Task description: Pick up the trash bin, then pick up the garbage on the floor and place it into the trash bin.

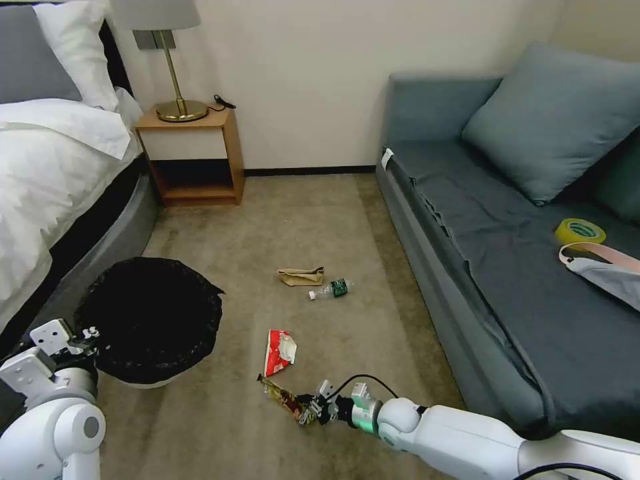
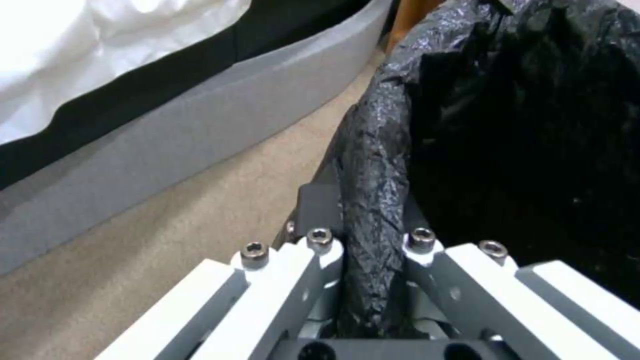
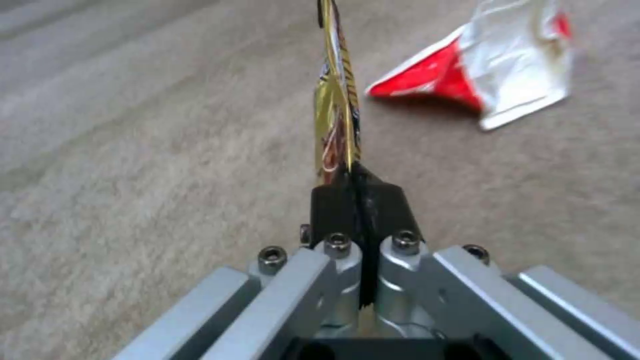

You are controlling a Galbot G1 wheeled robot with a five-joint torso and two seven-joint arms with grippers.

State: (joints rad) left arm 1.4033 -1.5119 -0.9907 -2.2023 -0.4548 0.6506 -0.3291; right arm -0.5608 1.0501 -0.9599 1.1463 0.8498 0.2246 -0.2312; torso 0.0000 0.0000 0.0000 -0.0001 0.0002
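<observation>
Trash bin (image 1: pixel 150 320): round, white, black bag folded over its rim; near left on the carpet (image 1: pixel 300 233), beside the bed (image 1: pixel 53 173). Left gripper (image 2: pixel 373 250): pinching the bag-covered rim.

Snack wrapper (image 1: pixel 283 398): shiny gold-brown, long and thin; long axis runs from the gripper toward the far left. Lettering unreadable. Right gripper (image 1: pixel 313 408): pressed together on the wrapper's near end, low over the carpet.

Red-and-white packet (image 1: pixel 280 350): flat, just beyond the wrapper; no readable writing.

Brown paper bag (image 1: pixel 301 276): crumpled, mid-floor, long axis left-right.

Clear bottle (image 1: pixel 331 289): on its side beside the paper bag, cap pointing left; green label, text illegible.
</observation>
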